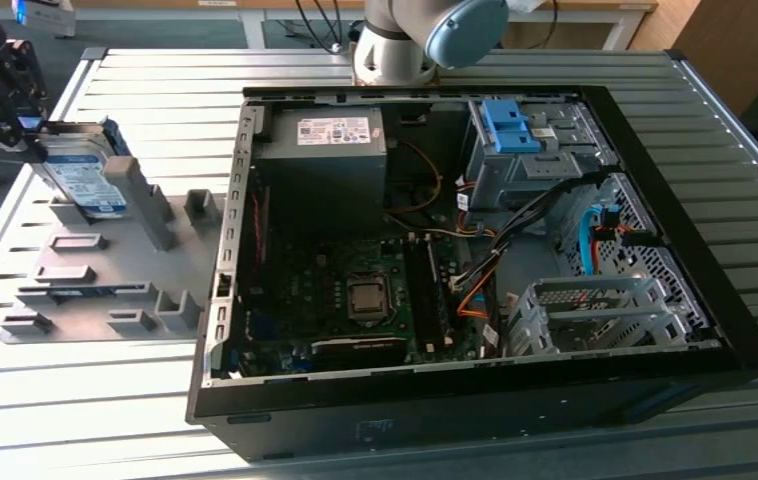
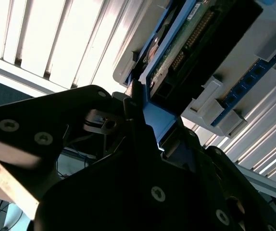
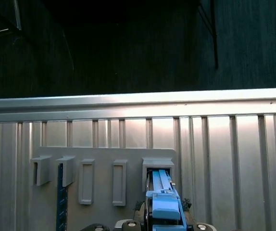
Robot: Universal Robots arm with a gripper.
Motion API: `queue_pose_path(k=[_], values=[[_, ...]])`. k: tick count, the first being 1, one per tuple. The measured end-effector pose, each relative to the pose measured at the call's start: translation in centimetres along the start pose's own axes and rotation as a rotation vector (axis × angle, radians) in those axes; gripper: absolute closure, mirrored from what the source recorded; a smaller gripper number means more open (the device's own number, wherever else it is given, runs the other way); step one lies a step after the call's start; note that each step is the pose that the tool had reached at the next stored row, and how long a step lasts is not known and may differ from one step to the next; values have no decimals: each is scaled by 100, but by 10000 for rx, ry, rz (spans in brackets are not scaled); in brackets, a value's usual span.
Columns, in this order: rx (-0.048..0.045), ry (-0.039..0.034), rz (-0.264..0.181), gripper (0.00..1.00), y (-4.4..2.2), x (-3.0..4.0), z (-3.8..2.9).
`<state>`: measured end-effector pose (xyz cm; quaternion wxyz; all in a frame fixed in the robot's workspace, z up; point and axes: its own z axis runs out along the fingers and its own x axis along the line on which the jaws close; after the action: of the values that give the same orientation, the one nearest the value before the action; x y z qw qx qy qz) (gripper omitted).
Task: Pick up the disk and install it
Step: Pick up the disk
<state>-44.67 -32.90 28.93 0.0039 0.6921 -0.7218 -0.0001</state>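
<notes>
Slatted aluminium table (image 1: 112,420) carries grey slotted fixture plate (image 1: 86,300) at the exterior view's left, open PC case (image 1: 486,425) beside it.

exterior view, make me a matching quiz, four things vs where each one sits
Things:
1 the disk
2 grey box with a white sticker
3 bare blue bracket
4 grey fixture

Places:
a flat on the table
b inside the case, far corner on the exterior view's left
c upright in the tool
d inside the case, atop the drive cage

Pairs: 1-c; 2-b; 3-d; 4-a
</notes>
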Motion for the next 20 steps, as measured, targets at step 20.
queue_pose_path(k=[20], values=[[1,18,-95,63,0,0,2]])
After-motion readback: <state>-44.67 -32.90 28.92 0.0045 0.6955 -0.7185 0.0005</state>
